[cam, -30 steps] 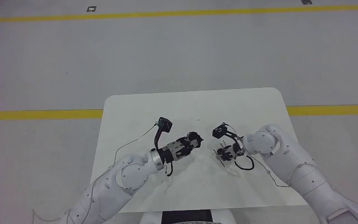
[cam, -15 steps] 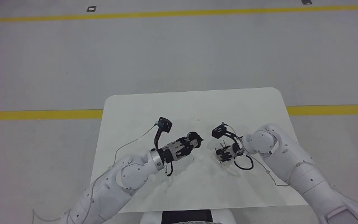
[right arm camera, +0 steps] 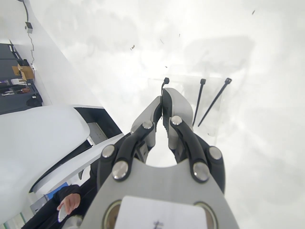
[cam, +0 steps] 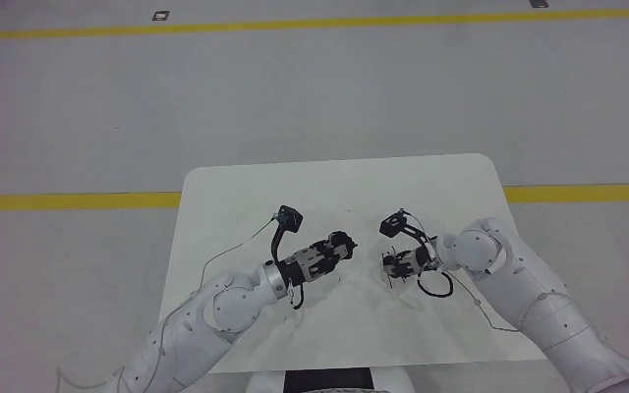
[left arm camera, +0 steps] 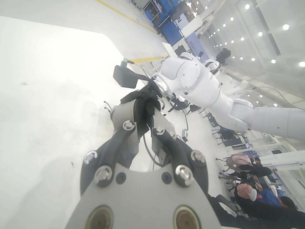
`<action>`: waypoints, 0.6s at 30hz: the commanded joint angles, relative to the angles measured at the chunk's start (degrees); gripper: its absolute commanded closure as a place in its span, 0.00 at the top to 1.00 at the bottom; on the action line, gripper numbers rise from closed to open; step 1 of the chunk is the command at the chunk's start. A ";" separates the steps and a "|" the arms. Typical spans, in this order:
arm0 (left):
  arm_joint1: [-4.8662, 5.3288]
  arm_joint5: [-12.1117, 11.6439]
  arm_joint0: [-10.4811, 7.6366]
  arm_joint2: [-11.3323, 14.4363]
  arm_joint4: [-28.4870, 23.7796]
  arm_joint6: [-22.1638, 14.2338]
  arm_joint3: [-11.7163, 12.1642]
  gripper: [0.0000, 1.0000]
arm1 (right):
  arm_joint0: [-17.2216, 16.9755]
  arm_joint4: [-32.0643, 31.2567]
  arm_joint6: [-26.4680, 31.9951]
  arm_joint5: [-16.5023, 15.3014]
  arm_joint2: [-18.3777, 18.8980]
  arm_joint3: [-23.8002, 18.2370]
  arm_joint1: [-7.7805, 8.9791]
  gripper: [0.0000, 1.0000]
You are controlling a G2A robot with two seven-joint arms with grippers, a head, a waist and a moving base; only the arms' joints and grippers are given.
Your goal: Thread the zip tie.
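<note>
A black zip tie is pinched between the fingertips of my right gripper, its square head poking out past the tips just above the table. In the top view the right gripper hangs over the middle of the white table. My left gripper sits a short way to its left, pointing toward it. In the left wrist view the left gripper has its fingers closed on a black object, and the right arm's wrist lies just beyond.
Two more black zip ties lie side by side on a clear sheet beside the right gripper. Small dark specks dot the tabletop. The table's far half is bare white surface.
The right arm's wrist has shifted slightly right and turned a little, with the zip tie now held. The left arm has not moved.
</note>
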 commanded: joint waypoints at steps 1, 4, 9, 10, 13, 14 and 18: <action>0.00 0.00 0.00 0.00 0.00 0.00 0.00 0.00 | -1.42 1.05 -0.49 0.00 2.07 -1.65 0.72 0.00; 0.00 0.00 0.00 0.00 0.00 0.00 0.00 0.00 | -3.80 3.47 -1.66 0.00 5.07 -4.27 1.73 0.00; 0.00 0.00 0.00 0.00 0.00 0.00 0.00 0.00 | -7.85 8.18 -3.99 0.00 9.93 -7.74 3.25 0.00; 0.00 0.00 0.00 0.00 0.00 0.00 0.00 0.00 | -8.57 9.19 -4.64 0.00 10.81 -8.35 3.48 0.00; 0.00 0.00 0.00 0.00 0.00 0.00 0.00 0.00 | -11.10 12.29 -7.17 0.00 13.65 -9.84 4.16 0.00; 0.00 0.00 0.00 0.00 0.00 0.00 0.00 0.00 | -11.58 12.80 -7.63 0.00 14.19 -10.01 4.28 0.00; 0.00 0.00 0.00 0.00 0.00 0.00 0.00 0.00 | -11.58 12.80 -7.63 0.00 14.19 -10.01 4.28 0.00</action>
